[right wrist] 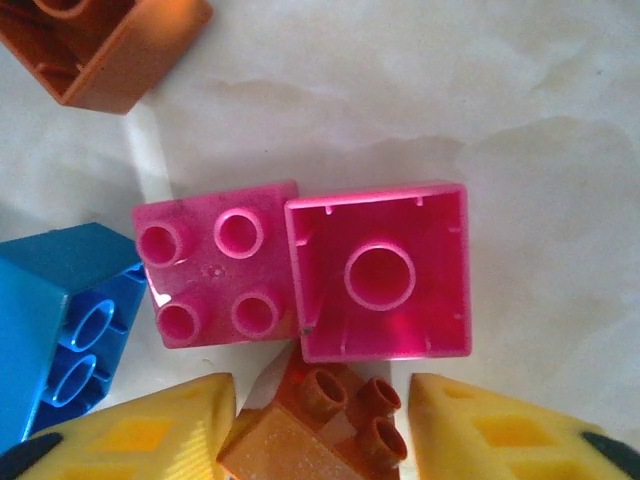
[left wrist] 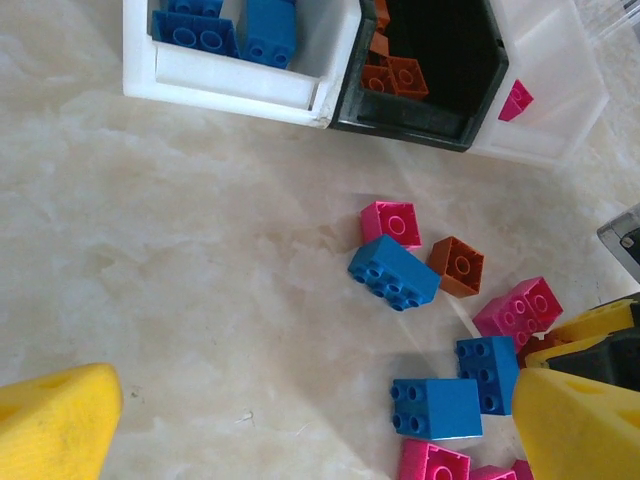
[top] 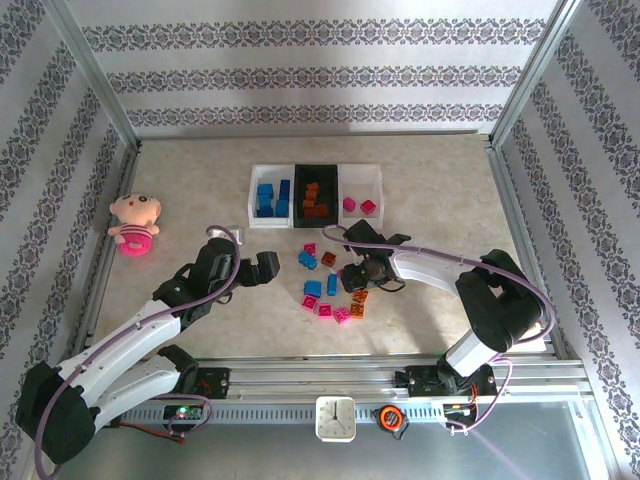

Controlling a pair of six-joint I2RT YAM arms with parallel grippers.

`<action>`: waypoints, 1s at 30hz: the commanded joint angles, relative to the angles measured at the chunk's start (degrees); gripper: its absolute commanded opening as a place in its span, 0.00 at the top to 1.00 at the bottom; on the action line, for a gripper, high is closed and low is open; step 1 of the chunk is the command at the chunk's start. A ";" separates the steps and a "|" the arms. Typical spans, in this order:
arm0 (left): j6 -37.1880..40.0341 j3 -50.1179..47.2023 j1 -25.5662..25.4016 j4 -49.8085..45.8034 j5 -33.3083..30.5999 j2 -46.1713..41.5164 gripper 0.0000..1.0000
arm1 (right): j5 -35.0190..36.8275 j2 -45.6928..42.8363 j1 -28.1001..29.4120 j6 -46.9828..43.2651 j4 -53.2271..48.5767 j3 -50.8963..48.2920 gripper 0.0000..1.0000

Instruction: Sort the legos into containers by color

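a: how is the right gripper (right wrist: 322,415)?
b: its two yellow fingers (right wrist: 150,435) are closing in on a small orange studded plastic brick (right wrist: 315,440), one finger at each side, not gripping it yet. if the brick is off the table or not, i cannot tell.
a: what lies around it?
b: just in front of the fingers are two magenta-pink plastic bricks (right wrist: 215,265), touching side by side, one with studs up, one with the hollow side up. a blue brick (right wrist: 60,320) is at the left of them.
a: and the left gripper (top: 270,268)?
b: it is wide open and it holds nothing. it hovers above the beige table (left wrist: 150,250), at the left of the loose bricks (top: 330,288).
a: where are the containers?
b: in a row at the far side. the white plastic bin (top: 268,173) at the left has blue bricks inside, the black plastic bin (top: 320,172) in the middle has orange ones, and the other white bin (top: 362,180) has two pink ones.
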 commanded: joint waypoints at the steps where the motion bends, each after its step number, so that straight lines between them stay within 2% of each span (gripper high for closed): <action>1: -0.69 -0.67 -0.25 -1.14 -1.10 -0.44 0.00 | -0.13 1.14 -0.30 -0.54 -1.51 0.64 0.59; 8: -0.32 -0.67 -0.26 -1.46 -1.37 -0.59 0.00 | -0.47 -4.06 -0.45 -0.44 -3.19 0.18 0.69; 14: -0.30 -1.48 -0.31 -1.75 -2.08 -1.53 0.01 | -1.94 -13.05 -0.54 -0.36 -8.19 2.38 0.71; 17: -0.63 -2.95 -0.24 -1.61 -2.00 -2.00 0.00 | -3.10 -14.29 -0.57 -0.39 -7.96 5.97 0.72; 21: -2.03 -6.01 -0.32 0.18 -0.99 -2.77 0.00 | -4.17 -6.24 -0.30 -0.55 -4.65 16.84 0.72; 24: -2.53 -6.91 -0.26 0.16 -0.66 -3.33 0.00 | -2.30 2.71 -0.11 -0.11 -0.98 26.10 0.72; 27: -2.45 -6.98 -0.25 -0.83 -0.31 -4.14 0.00 | 1.19 12.77 -0.68 -0.41 -1.44 37.04 0.72; 30: -2.55 -7.41 -0.32 -1.38 0.32 -5.20 0.00 | 8.10 20.99 -1.38 -1.15 -2.95 46.06 0.72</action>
